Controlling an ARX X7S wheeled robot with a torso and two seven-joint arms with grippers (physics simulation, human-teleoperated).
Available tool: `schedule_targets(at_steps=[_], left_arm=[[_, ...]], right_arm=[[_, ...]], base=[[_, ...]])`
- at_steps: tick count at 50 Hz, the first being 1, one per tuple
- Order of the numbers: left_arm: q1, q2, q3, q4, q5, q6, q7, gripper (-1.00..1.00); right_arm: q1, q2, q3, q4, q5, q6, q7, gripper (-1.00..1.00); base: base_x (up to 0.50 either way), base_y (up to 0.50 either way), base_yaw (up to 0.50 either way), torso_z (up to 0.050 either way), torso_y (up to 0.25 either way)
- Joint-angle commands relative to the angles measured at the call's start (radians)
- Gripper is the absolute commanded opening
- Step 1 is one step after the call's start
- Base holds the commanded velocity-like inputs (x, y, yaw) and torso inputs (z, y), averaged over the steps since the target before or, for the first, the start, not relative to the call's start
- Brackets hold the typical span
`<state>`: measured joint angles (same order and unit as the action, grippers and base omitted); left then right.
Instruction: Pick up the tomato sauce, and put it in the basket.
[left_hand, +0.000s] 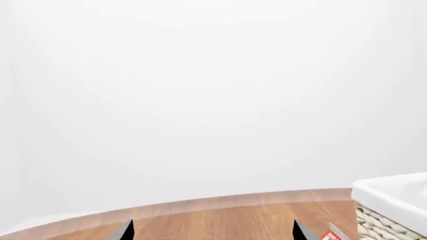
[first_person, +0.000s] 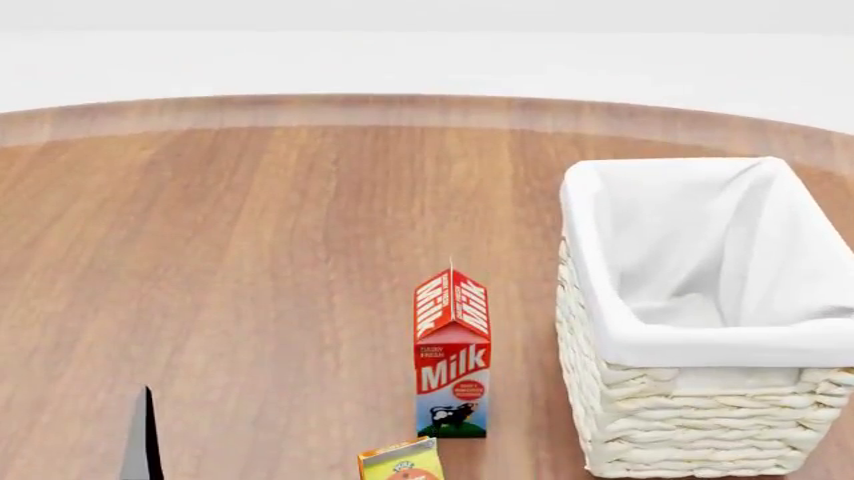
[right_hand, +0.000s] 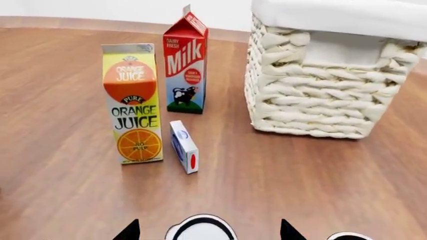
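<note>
A: Between the right gripper (right_hand: 208, 235) tips, right under the wrist camera, sits a round silver top with a dark ring. Probably the sauce (right_hand: 200, 229), though no label shows.

B: Jaws closed on it?

A: No, spread wide with tips either side of it, holding nothing. The left gripper (left_hand: 212, 231) is also spread, over bare tabletop (first_person: 267, 260).

B: What else, left to right?

A: Juice (right_hand: 132, 104), a small box (right_hand: 183, 146) lying just beside it, milk (right_hand: 185, 62) behind, then the basket (right_hand: 320, 95), well apart from the can.

B: Risks?

A: A second round rim shows at the right tip's outer side; closing off-centre could knock it or pinch the wrong can. A low carry could also clip the cartons or snag the basket's rim.
</note>
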<state>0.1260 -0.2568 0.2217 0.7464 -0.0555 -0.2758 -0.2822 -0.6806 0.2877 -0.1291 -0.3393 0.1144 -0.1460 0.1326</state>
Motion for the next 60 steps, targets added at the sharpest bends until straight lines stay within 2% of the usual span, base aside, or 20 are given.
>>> schedule_targets(at_steps=[1, 13, 29, 32, 60], left_arm=[[-0.004, -0.008, 0.002, -0.006, -0.01, 0.003, -0.009, 1.0], [-0.007, -0.014, 0.01, -0.019, -0.016, 0.011, -0.017, 1.0], [-0.002, -0.022, 0.018, -0.031, -0.022, 0.032, -0.03, 1.0], [0.0, -0.023, 0.019, -0.031, -0.024, 0.035, -0.032, 1.0], [-0.005, -0.04, 0.024, -0.025, -0.041, 0.031, -0.048, 1.0]], right_arm=[[0.016, 0.007, -0.034, 0.022, -0.005, -0.017, -0.02, 1.0], [0.077, -0.011, -0.048, 0.108, 0.009, -0.003, -0.017, 1.0], [0.145, -0.025, -0.061, 0.165, 0.016, 0.095, 0.004, 1.0], [0.134, -0.012, -0.057, 0.088, 0.032, 0.176, 0.013, 1.0], [0.192, -0.027, -0.061, 0.149, 0.075, 0.255, 0.034, 1.0]], base=[[0.0, 0.0, 0.0, 0.0, 0.0], [0.0, 0.0, 0.0, 0.0, 0.0], [0.0, 0.0, 0.0, 0.0, 0.0], [0.0, 0.0, 0.0, 0.0, 0.0], [0.0, 0.0, 0.0, 0.0, 0.0]])
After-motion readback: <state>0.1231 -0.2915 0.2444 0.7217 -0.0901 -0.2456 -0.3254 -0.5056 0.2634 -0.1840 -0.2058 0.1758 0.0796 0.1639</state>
